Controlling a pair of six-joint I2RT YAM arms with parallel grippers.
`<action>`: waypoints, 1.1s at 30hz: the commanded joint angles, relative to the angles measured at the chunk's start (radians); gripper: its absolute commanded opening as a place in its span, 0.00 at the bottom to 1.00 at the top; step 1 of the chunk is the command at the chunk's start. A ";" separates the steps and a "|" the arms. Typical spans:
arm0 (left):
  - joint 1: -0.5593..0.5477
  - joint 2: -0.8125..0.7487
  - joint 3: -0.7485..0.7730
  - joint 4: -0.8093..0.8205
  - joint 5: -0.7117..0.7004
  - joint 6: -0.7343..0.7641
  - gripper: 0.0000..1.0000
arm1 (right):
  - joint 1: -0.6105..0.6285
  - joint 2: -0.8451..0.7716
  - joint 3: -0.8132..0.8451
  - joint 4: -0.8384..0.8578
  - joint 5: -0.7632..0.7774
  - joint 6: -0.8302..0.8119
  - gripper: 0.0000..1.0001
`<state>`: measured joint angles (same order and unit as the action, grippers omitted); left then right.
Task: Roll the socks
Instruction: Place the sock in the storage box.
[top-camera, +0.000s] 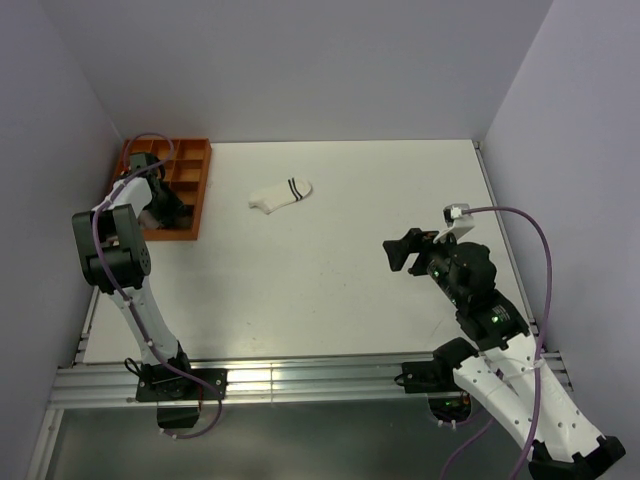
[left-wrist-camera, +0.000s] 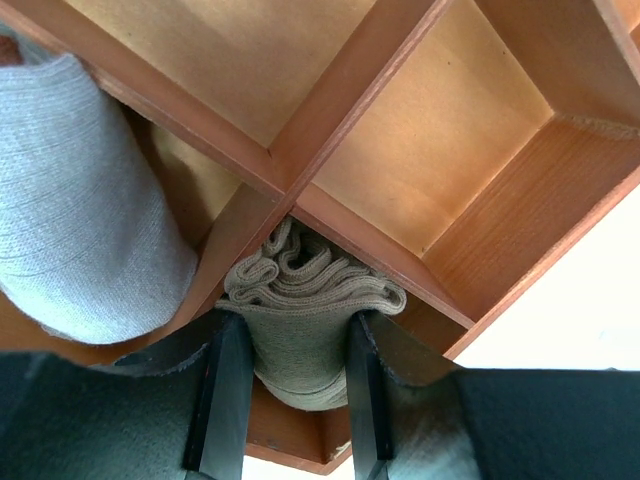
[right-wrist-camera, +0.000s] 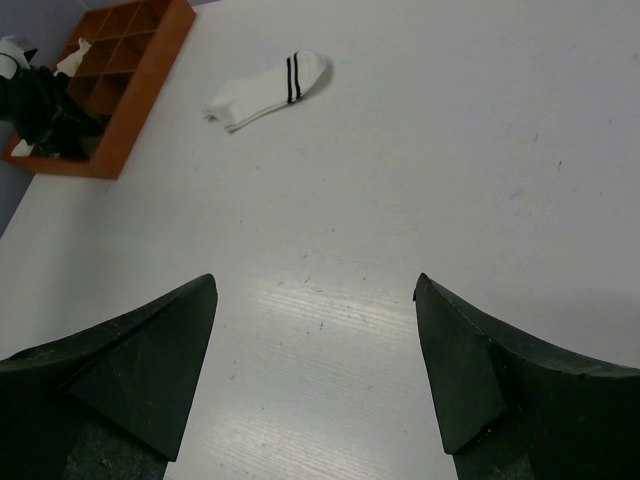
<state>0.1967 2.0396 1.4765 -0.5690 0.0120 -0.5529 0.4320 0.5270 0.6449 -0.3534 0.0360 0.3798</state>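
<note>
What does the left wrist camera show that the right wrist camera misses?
Left wrist only: the left gripper clamped on a rolled tan sock in a tray compartment, a grey roll next door. Right wrist only: the open right gripper above the table, a striped white sock lying flat. Both: the wooden tray.

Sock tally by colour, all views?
white striped sock: 1, flat on the table
tan sock: 1, bunched, gripped by the left end effector in a wooden tray compartment
grey sock: 1, across a divider from it
Total: 3
</note>
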 joint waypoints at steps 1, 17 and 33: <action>-0.009 0.149 -0.088 -0.198 0.034 0.068 0.00 | 0.001 0.011 -0.007 0.044 -0.010 -0.021 0.87; -0.016 -0.014 -0.053 -0.232 0.000 0.031 0.40 | 0.001 0.024 -0.004 0.045 -0.031 -0.027 0.87; -0.036 -0.147 0.077 -0.311 -0.063 -0.005 0.72 | 0.001 0.024 -0.004 0.048 -0.053 -0.032 0.87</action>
<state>0.1719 1.9732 1.4990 -0.8047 -0.0132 -0.5438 0.4320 0.5491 0.6449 -0.3511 0.0055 0.3710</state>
